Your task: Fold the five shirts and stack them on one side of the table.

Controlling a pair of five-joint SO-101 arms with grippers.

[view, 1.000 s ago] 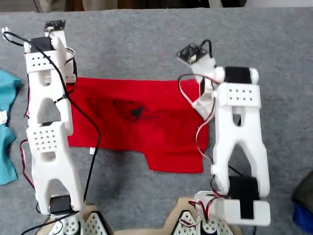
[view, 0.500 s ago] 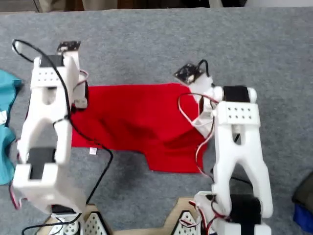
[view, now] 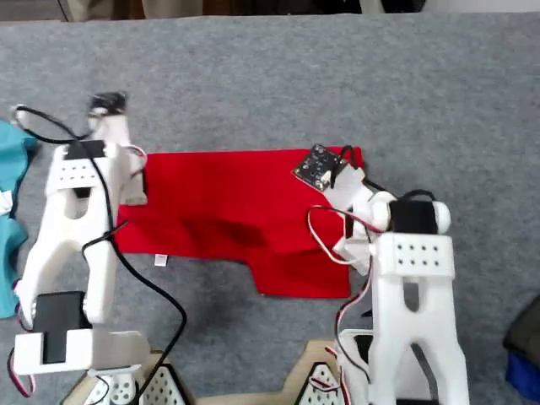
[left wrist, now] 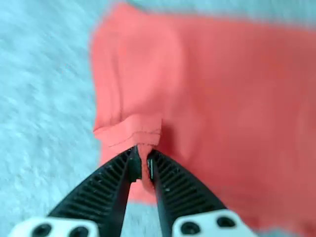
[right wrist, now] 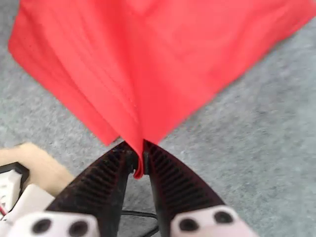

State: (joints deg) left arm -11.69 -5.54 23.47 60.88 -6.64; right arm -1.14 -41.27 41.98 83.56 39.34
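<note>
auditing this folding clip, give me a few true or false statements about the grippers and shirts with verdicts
1. The left gripper is shut on an edge of the red shirt. True.
2. The right gripper hangs open over bare table. False: it is shut on a fold of the red shirt.
3. A teal garment lies at the table's edge, on the left arm's side. True.
4. The red shirt is stacked on the teal garment. False: they lie apart, with grey table between them.
</note>
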